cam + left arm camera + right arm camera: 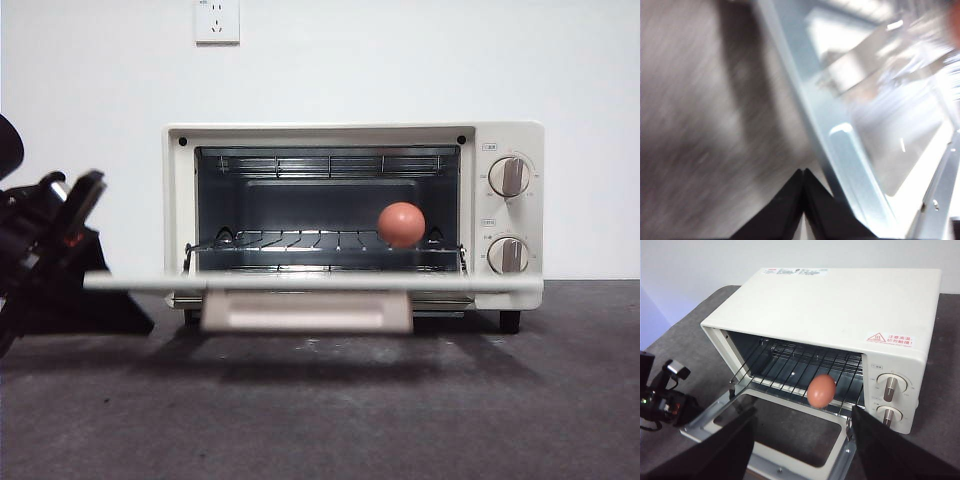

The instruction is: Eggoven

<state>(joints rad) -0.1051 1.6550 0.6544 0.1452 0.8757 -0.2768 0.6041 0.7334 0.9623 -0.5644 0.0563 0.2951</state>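
Egg loaded; door not yet closed.
Small smooth reddish-brown egg (401,224) resting on wire rack (300,241) inside cream boxy toaster oven (850,305), toward knob side. Glass door (300,284) folded fully down. Right gripper (800,445) spread wide, empty, held back above door. Left gripper (803,200) pinched together, empty, beside door's edge. Remaining, by judgement: door closure.
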